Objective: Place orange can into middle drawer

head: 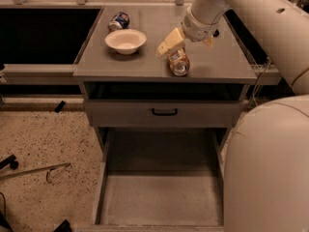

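Observation:
The orange can [178, 62] lies on its side on the cabinet top, near the front edge, with its shiny silver end facing me. My gripper [189, 42] hangs just behind and above the can. It is open, with one pale finger [170, 41] to the can's upper left and the other to its upper right. It holds nothing. The middle drawer [103, 187] is pulled far out at the bottom of the view, and its flat grey floor is bare.
A white bowl [125, 40] and a blue-and-white can [119, 21] sit on the left of the cabinet top [227, 62]. A shut drawer front with a black handle [164, 112] is below the top. My arm's bulk [270, 168] fills the lower right.

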`<control>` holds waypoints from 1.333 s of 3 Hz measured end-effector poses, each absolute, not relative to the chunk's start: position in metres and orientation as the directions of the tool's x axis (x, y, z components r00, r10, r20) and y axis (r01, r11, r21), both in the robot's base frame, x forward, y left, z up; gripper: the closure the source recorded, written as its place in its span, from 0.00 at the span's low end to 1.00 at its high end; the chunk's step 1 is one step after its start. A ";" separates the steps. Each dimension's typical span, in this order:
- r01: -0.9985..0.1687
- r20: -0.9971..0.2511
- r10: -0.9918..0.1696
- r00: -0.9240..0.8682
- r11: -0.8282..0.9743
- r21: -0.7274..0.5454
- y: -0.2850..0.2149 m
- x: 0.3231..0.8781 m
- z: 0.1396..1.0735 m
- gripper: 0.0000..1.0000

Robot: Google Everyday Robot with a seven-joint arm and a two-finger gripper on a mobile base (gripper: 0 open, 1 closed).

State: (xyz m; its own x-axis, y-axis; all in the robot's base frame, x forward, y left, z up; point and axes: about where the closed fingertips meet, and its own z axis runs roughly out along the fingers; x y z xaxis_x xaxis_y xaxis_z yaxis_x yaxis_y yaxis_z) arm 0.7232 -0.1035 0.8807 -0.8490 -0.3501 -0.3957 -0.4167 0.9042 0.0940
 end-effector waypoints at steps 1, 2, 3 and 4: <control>-0.411 -0.374 -0.352 -0.858 0.907 0.091 -0.098 0.724 0.866 0.00; -0.411 -0.358 -0.356 -0.863 0.907 0.088 -0.093 0.724 0.856 0.00; -0.409 -0.344 -0.362 -0.866 0.910 0.073 -0.090 0.725 0.848 0.00; -0.401 -0.326 -0.364 -0.872 0.915 0.052 -0.087 0.726 0.839 0.00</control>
